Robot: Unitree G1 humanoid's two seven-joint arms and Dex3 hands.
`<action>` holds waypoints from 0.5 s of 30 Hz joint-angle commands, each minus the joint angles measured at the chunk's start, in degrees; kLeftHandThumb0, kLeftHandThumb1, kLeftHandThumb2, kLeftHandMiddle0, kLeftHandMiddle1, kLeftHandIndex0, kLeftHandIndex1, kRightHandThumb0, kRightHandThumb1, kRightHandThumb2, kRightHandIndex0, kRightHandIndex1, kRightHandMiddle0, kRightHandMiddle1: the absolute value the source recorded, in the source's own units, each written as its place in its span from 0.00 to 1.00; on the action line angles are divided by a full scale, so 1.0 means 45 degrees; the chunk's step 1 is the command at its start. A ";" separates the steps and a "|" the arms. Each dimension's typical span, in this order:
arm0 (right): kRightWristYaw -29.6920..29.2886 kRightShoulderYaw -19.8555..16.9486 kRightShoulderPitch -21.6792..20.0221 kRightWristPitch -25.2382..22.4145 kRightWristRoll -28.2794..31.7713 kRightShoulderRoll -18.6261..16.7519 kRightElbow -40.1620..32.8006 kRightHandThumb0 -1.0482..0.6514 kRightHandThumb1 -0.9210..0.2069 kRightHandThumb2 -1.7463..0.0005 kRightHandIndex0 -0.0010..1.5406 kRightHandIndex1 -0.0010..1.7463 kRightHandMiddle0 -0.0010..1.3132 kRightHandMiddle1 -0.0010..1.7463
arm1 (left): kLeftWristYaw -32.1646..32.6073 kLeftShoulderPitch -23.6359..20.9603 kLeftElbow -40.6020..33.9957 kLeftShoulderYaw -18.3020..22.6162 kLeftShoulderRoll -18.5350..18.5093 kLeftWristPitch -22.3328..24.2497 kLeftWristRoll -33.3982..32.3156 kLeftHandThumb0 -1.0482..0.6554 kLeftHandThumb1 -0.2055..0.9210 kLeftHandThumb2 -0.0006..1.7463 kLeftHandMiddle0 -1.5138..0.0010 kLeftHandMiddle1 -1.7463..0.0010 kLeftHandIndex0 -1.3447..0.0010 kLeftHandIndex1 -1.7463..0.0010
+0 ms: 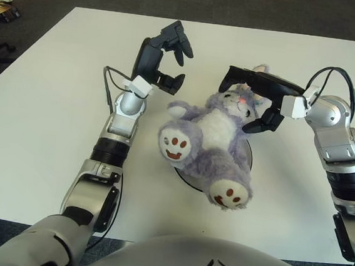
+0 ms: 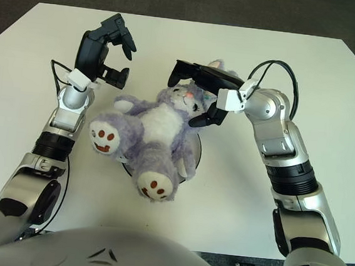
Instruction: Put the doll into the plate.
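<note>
Doll (image 1: 211,139), a purple plush cat with red paw pads, lies on its back over the plate (image 1: 248,154) near the table's (image 1: 33,125) middle, feet toward the near edge and spilling past the rim. Around its head, the right hand (image 1: 256,96) curls its dark fingers. Left of the doll, the left hand (image 1: 165,59) is raised, fingers spread, holding nothing.

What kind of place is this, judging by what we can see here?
Probably an office or lab room set up for robot tests. A plain white table stands on dark carpet. On the table there is only a plush doll over a plate, with the right hand at its head and the left hand open.
</note>
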State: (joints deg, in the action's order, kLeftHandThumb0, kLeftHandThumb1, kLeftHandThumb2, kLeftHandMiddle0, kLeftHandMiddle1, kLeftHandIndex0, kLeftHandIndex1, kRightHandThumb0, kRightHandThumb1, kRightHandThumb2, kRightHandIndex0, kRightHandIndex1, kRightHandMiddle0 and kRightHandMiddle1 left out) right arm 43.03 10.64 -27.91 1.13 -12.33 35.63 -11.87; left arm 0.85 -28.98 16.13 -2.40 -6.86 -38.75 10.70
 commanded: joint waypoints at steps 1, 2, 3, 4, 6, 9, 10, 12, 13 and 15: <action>0.0124 -0.0366 0.0067 -0.0315 0.0025 0.0438 -0.0346 0.23 0.70 0.36 0.00 0.38 0.00 0.70 | 0.0166 -0.0400 0.0206 0.0128 -0.0070 -0.0247 0.0005 0.61 0.13 1.00 0.41 0.01 0.51 0.00; 0.0117 -0.0368 0.0056 -0.0378 -0.0035 0.0466 -0.0391 0.23 0.70 0.36 0.00 0.39 0.00 0.69 | 0.0172 -0.0431 0.0247 0.0140 -0.0082 -0.0272 0.0005 0.61 0.13 1.00 0.41 0.01 0.51 0.00; 0.0126 -0.0422 0.0049 -0.0451 -0.0068 0.0545 -0.0479 0.23 0.70 0.36 0.00 0.40 0.00 0.68 | 0.0180 -0.0460 0.0277 0.0156 -0.0095 -0.0274 0.0007 0.61 0.13 1.00 0.41 0.00 0.51 0.00; 0.0131 -0.0458 0.0046 -0.0508 -0.0078 0.0608 -0.0547 0.23 0.70 0.36 0.00 0.40 0.00 0.68 | 0.0185 -0.0480 0.0298 0.0166 -0.0102 -0.0277 0.0009 0.61 0.13 1.00 0.41 0.00 0.51 0.00; 0.0094 -0.0755 0.0150 -0.0848 -0.0020 0.0791 -0.0828 0.24 0.70 0.36 0.00 0.41 0.00 0.66 | 0.0339 -0.0582 0.0337 0.0267 -0.0198 -0.0248 0.0197 0.61 0.13 1.00 0.41 0.00 0.51 0.00; -0.0050 -0.0987 0.0275 -0.1089 0.0024 0.0834 -0.0989 0.24 0.70 0.36 0.00 0.42 0.00 0.65 | 0.0467 -0.0701 0.0386 0.0372 -0.0323 -0.0241 0.0354 0.61 0.13 1.00 0.41 0.00 0.50 0.00; -0.0098 -0.1051 0.0311 -0.1106 0.0050 0.0824 -0.0995 0.23 0.69 0.36 0.00 0.44 0.00 0.65 | 0.0496 -0.0738 0.0398 0.0392 -0.0357 -0.0232 0.0387 0.61 0.13 1.00 0.41 0.00 0.50 0.01; -0.0329 -0.1350 0.0430 -0.0885 0.0221 0.0768 -0.0836 0.23 0.69 0.36 0.00 0.46 0.00 0.65 | 0.0566 -0.0900 0.0483 0.0495 -0.0521 -0.0162 0.0493 0.61 0.13 1.00 0.41 0.00 0.50 0.01; -0.0403 -0.1440 0.0464 -0.0792 0.0273 0.0746 -0.0776 0.23 0.69 0.36 0.00 0.47 0.00 0.65 | 0.0587 -0.0953 0.0520 0.0528 -0.0569 -0.0143 0.0528 0.61 0.13 1.00 0.41 0.00 0.50 0.01; -0.0565 -0.1602 0.0517 -0.0641 0.0346 0.0695 -0.0678 0.24 0.69 0.36 0.00 0.48 0.00 0.65 | 0.0613 -0.1055 0.0595 0.0575 -0.0663 -0.0051 0.0565 0.61 0.13 1.00 0.41 0.00 0.50 0.01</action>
State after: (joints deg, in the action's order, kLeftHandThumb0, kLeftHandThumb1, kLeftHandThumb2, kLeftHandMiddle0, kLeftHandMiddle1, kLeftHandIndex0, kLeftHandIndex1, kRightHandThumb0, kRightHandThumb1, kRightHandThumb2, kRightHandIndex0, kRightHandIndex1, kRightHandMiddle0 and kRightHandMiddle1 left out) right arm 41.76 4.93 -26.90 -2.88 -11.96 38.67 -15.52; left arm 2.86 -31.92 18.22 -0.60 -8.68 -39.37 12.63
